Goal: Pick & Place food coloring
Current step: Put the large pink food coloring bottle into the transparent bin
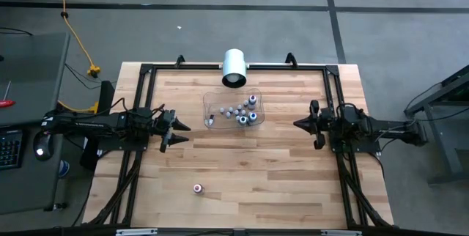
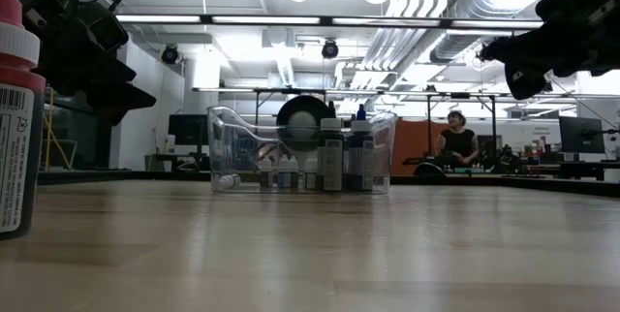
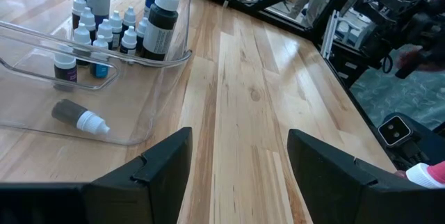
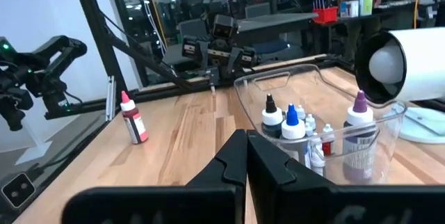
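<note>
Left gripper, dark, two-fingered, hangs over the left side of the pale wooden table, fingers apart and empty. It points toward the clear shallow plastic tray, and bare wood shows between its fingers in its wrist view.

Most of the tiny food coloring bottles already stand clustered in the tray; one lies on its side near the tray wall.

One small red-and-white bottle stands alone on the near part of the table, well apart from the tray and nearer the left arm.

Judgement: placing is nearly finished, with the lone bottle apparently the last item. Next move calls for the left gripper to swing back toward the near edge, descend over the bottle and close on it.

A large white cylinder lies just behind the tray, clear of that path.

Right gripper waits over the right side, fingers together, holding nothing.
</note>
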{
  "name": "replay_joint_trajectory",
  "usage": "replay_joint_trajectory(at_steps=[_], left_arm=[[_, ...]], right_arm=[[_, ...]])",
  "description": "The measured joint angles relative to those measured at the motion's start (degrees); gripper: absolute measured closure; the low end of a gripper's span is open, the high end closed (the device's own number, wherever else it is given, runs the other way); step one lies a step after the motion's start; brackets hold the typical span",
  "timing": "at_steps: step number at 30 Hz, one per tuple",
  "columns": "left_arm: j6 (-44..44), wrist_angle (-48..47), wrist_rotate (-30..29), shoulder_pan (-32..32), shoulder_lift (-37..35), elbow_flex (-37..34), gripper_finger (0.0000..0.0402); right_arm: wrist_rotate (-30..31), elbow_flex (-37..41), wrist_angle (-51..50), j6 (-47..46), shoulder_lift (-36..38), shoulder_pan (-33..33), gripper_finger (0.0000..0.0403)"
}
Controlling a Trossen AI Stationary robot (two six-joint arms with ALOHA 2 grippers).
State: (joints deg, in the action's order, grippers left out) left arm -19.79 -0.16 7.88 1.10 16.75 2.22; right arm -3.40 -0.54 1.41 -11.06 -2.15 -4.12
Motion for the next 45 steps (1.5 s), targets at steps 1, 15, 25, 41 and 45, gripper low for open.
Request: replay_joint_trajectory(at_steps=[1,15,25,41,45], left_arm=[[0.00,0.02,0.00,-0.02,-0.02,0.00,0.0167],[-0.01,0.00,0.02,-0.01,0.00,0.00,0.0167],[0.00,0.00,0.01,-0.01,-0.01,0.00,0.0167],[-0.01,-0.02,-1.76,-0.02,-0.01,0.00,0.0167],[-0.47,-0.09,-3.82,-0.02,-0.02,0.00,0.0167]], right_arm=[[0.01,0.00,0.01,-0.01,-0.32,0.00,0.0402],[0.02,0.00,0.04,-0.01,-0.77,0.00,0.0402],[0.00,0.02,0.07,-0.01,-0.77,0.00,0.0402],[0.02,0.02,0.07,-0.03,-0.77,0.00,0.0402],[0.02,0.02,0.07,-0.01,-0.77,0.00,0.0402]])
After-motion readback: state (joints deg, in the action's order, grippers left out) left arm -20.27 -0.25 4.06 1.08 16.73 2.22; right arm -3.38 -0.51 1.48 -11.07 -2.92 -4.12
